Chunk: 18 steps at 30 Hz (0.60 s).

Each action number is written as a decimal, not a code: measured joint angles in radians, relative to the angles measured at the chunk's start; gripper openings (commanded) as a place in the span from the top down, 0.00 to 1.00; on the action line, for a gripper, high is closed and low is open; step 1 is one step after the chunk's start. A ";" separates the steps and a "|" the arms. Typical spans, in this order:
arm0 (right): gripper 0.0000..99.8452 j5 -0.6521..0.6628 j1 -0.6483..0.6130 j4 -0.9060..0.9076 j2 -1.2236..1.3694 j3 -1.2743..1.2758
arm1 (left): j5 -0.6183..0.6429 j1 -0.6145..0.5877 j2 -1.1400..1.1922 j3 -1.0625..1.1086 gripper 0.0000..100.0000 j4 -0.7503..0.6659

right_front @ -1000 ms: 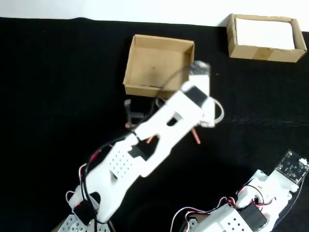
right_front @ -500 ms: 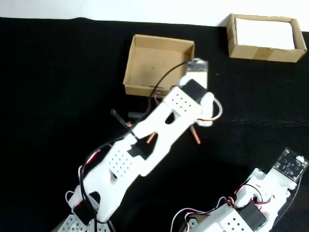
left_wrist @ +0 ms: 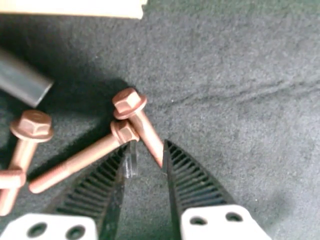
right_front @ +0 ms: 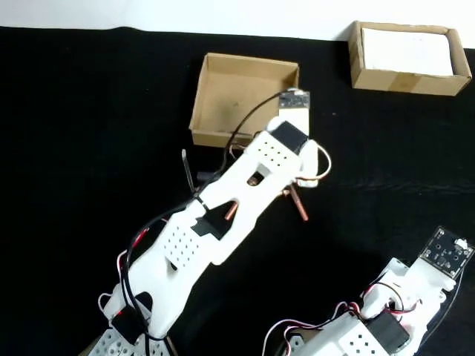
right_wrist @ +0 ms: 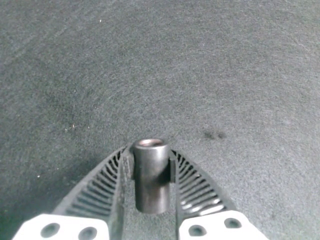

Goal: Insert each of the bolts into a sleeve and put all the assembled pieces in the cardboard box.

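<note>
Step in hand, I'd say: left arm picking up a bolt. The left gripper point(left_wrist: 149, 151) is down on the black cloth point(left_wrist: 250, 75), jaws a bit apart, straddling the shank end of one copper bolt point(left_wrist: 136, 116). The shank looks to touch one jaw, not pinched yet. A 2nd bolt point(left_wrist: 80, 160) lies w/ its head right against that shank, and a 3rd bolt point(left_wrist: 30, 126) is just beside. A loose sleeve point(left_wrist: 22, 82) lies near the cardboard box point(right_front: 223, 138), which has no assembled pieces in it that I can see. The right gripper point(right_wrist: 150, 152) is clamped on the held sleeve point(right_wrist: 151, 182), bore facing outward, over bare cloth. Next: close on the shank w/o dragging the neighbour, lift, then line the bolt tip up w/ that bore.
</note>
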 measured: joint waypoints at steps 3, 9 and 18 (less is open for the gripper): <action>0.99 0.000 0.000 0.000 0.000 0.000 | 0.000 0.000 0.021 0.000 0.90 -0.003; 0.99 0.043 0.000 0.000 0.000 0.000 | -0.003 0.002 0.106 -0.012 0.90 -0.041; 0.99 0.087 0.000 0.000 0.000 0.000 | -0.002 0.003 0.141 -0.014 0.90 -0.129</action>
